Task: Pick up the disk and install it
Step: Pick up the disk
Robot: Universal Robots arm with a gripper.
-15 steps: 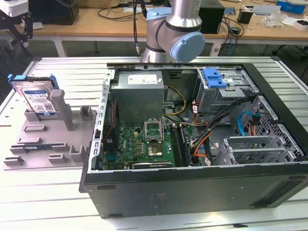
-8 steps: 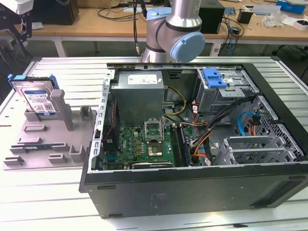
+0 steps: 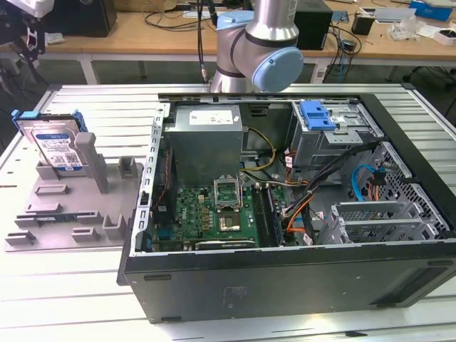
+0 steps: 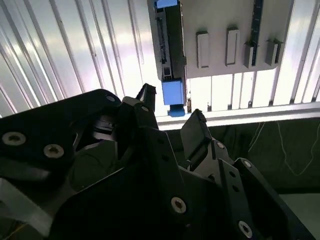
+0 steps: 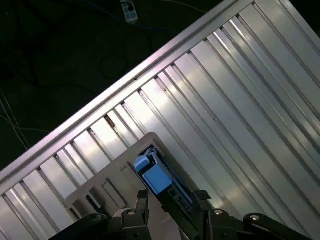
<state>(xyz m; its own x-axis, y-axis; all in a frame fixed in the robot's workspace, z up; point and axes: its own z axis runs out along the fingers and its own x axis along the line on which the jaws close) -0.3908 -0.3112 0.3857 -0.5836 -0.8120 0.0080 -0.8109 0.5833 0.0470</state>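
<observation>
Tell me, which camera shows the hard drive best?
The exterior view: the hard drive leans in its grey holder with the labelled face showing. In both wrist views the hard drive appears edge-on, with its blue carrier.

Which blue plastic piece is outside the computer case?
The one framing the disk, in the grey holder at the exterior view's left; the blue latch sits inside the case.

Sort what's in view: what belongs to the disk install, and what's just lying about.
Job: disk standing in its grey holder; open gripper; computer case; drive bay.
Lying about: power supply; motherboard; bench clutter behind.
</observation>
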